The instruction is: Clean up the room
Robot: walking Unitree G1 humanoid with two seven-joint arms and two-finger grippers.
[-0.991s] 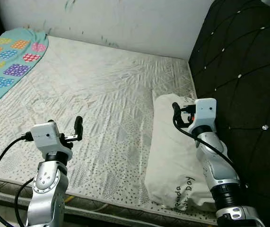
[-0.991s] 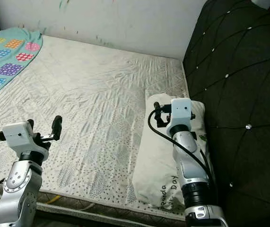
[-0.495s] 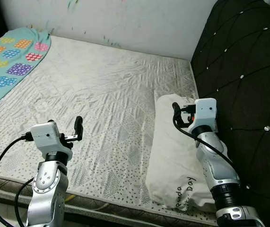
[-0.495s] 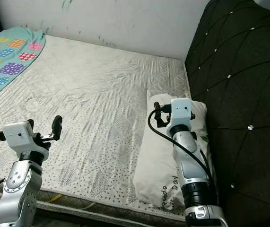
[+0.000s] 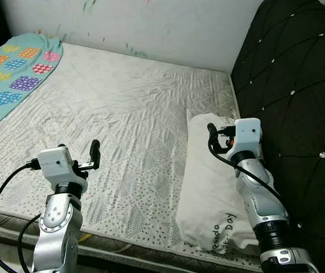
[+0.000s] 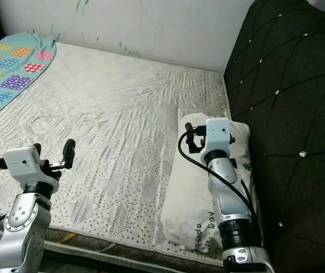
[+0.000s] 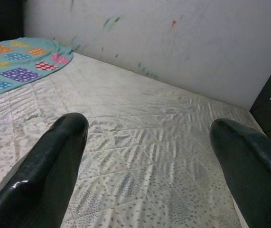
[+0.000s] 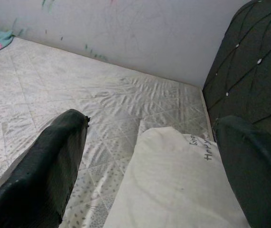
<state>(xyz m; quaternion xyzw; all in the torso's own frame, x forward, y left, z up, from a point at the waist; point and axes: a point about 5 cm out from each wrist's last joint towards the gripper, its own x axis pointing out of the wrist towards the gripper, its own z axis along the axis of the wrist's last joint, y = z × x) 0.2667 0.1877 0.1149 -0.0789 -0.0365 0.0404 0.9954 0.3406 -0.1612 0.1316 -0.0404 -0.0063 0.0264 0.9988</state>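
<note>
One pillow: white pillow (image 5: 210,187) with some printed writing, lying lengthwise on the right side of the mattress, its long edge snug against the headboard. Nothing's got hold of it.
Right gripper: the right gripper (image 8: 149,156) sits well above the pillow's far end, pointing toward the wall. Fingers (image 8: 54,166) are spread wide and holding nothing; from the wrist cam you see the pillow right between them, lower down.
Left gripper: the left gripper (image 7: 149,161) hovers over the near left part of the mattress, well apart from the pillow. Fingers (image 7: 50,161) are wide apart too, nothing in them, just bare mattress in the gap.
Arms: both silver arms are raised in front, left arm (image 5: 57,219) with a black cable looping off its wrist, right arm (image 5: 259,199) reaching up over the pillow.
Mattress: pale quilted mattress (image 5: 122,114), wrinkly, dotted pattern near the front edge.
Blanket: teal blanket (image 5: 8,74) with colourful patches, lying over the far left corner of the mattress.
Headboard: black tufted headboard (image 5: 293,74) with shiny buttons, along the right.
Wall: white wall (image 5: 151,23) behind the bed, with a few smudges of colour on it.
</note>
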